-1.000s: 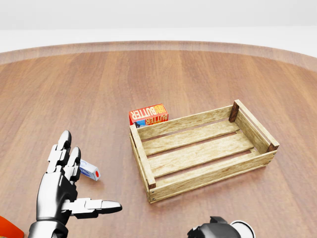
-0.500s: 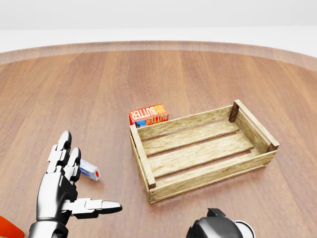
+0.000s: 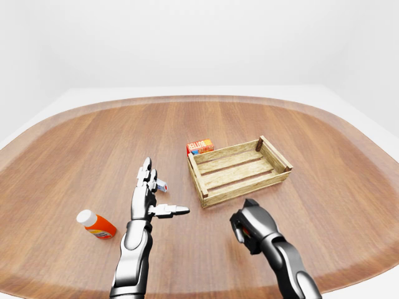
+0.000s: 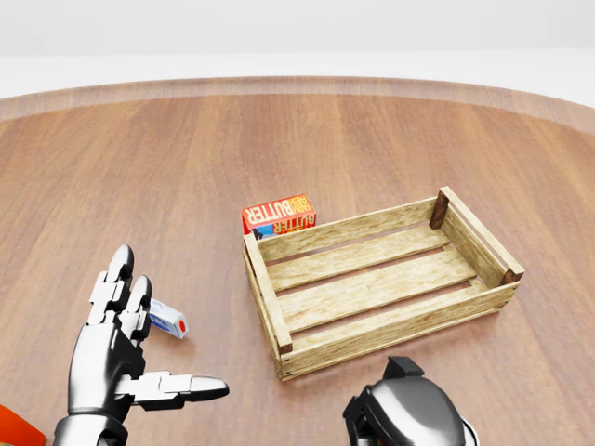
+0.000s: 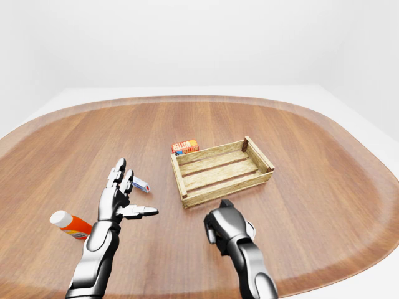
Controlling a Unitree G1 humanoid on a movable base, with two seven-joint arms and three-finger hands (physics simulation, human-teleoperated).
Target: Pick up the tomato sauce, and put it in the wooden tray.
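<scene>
The tomato sauce can [image 3: 245, 232] is held in my right hand, off the table, at the bottom right of the head view. It is almost hidden under my right hand; only a red sliver shows between the fingers. My right hand [image 4: 404, 420] is curled over and around the can. The wooden tray [image 4: 264, 283], a slatted crate with nothing in it, lies just above and to the right of that hand. My left hand [image 4: 172, 351] is open, fingers spread and thumb pointing right, holding nothing, at the bottom left.
A red butter box [image 4: 279, 215] lies against the tray's upper left corner. A small white and blue tube [image 4: 167, 320] lies beside my left fingers. An orange bottle with a white cap [image 3: 96, 225] lies left of my left arm. The round wooden table [image 3: 75, 143] spreads all around.
My right hand has moved up in the head view with the can, partly covering another thing's white round top. The left hand, tray and other things have not moved.
</scene>
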